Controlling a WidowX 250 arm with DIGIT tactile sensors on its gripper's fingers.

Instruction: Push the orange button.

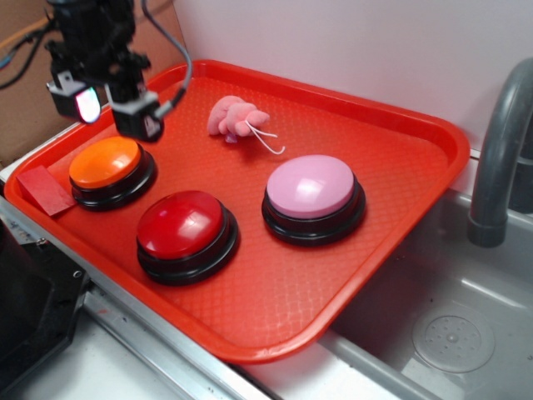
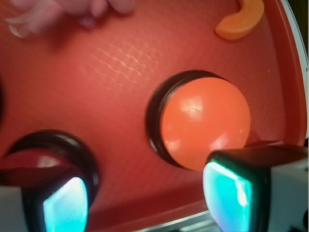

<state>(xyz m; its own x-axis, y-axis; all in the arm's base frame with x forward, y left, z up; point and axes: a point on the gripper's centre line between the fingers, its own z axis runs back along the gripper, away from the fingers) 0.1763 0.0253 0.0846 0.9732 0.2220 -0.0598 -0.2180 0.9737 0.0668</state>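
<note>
The orange button (image 1: 106, 162), a glossy orange dome on a black base, sits at the left end of the red tray (image 1: 391, 167). My gripper (image 1: 110, 112) hangs just above and behind it, open, with nothing between the fingers. In the wrist view the orange button (image 2: 205, 123) lies right of centre, and my right fingertip (image 2: 229, 195) overlaps its lower edge. The gripper (image 2: 147, 203) straddles bare tray (image 2: 120, 96) between the orange dome and the red button (image 2: 29, 162).
A red-domed button (image 1: 181, 223) and a pink-domed button (image 1: 311, 187) stand on the tray. A pink plush toy (image 1: 236, 117) lies at the back, a flat red block (image 1: 46, 190) at the left rim. An orange crescent piece (image 2: 241, 19) lies nearby. A faucet (image 1: 500, 150) and sink (image 1: 450, 333) are at the right.
</note>
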